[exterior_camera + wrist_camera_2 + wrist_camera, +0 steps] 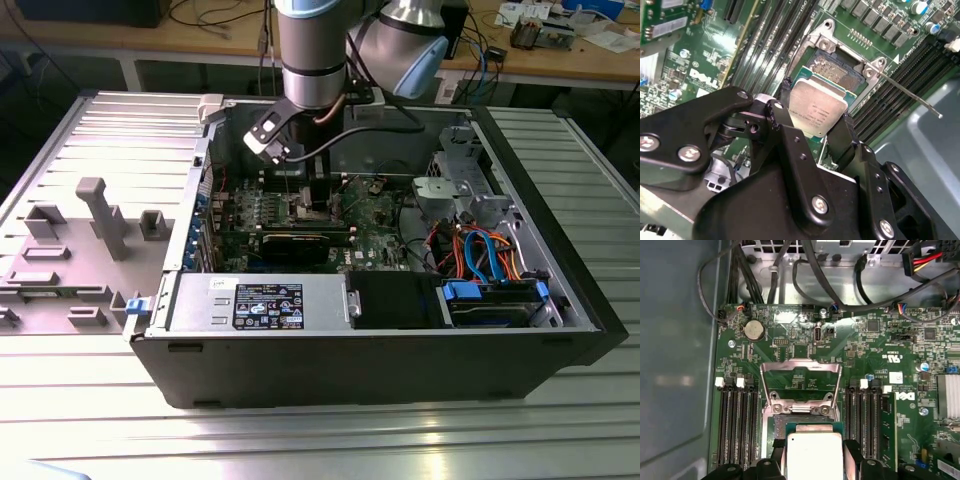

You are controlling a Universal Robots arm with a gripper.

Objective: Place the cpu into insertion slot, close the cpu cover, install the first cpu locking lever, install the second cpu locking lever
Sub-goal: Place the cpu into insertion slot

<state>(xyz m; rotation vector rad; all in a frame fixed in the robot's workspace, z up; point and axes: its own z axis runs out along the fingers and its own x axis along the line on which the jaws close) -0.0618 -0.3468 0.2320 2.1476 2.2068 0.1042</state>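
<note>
We are gripping the small silvery-grey square cpu (817, 107) in our black gripper (812, 120), with the dark-pinned insertion slot (832, 70) lying just below the gripper and the silver-framed cpu cover (790, 365) standing open beyond it.

Loc: lab/workshop | open PC case (350, 365), slotted alu table (300, 440) | cabled bench (590, 65)

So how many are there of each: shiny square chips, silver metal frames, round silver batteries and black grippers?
thin square chip with silvery metal top: 1
square silver metal frame with open middle: 1
round silver coin battery: 1
black two-fingered gripper: 1
Total: 4
</note>
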